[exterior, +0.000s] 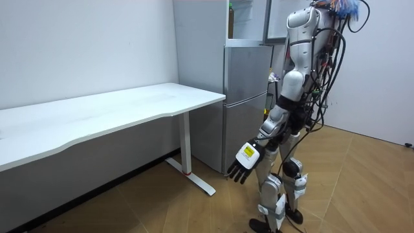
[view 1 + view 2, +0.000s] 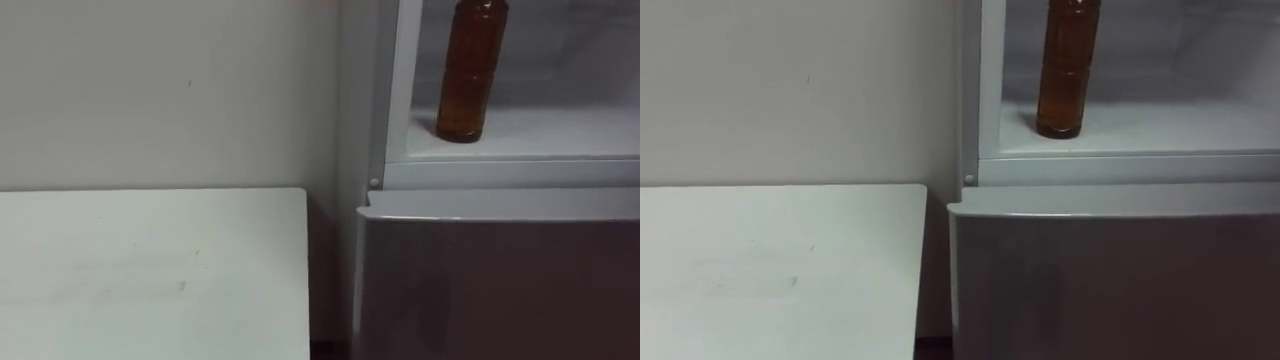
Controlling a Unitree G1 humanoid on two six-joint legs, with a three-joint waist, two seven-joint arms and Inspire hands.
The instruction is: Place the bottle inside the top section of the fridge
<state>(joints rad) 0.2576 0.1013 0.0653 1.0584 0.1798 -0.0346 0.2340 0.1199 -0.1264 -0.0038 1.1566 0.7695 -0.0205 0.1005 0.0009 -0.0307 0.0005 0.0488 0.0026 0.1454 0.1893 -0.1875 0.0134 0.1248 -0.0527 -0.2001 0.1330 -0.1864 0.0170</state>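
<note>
A brown bottle point(image 2: 470, 70) stands upright on the white floor of the open upper fridge compartment point(image 2: 545, 135), near its left wall; its top is cut off by the view's edge. The same bottle point(image 2: 1068, 70) is in the right eye view. No hand touches it. In the room view I stand facing the fridge point(image 1: 249, 97), and my left hand point(image 1: 242, 165) hangs low by my thigh with its fingers relaxed and holding nothing.
The grey lower fridge door point(image 2: 500, 285) is closed below the compartment. A white table point(image 2: 150, 270) stands to the left of the fridge against the wall, with a narrow gap between them. Wooden floor lies around my feet point(image 1: 162, 207).
</note>
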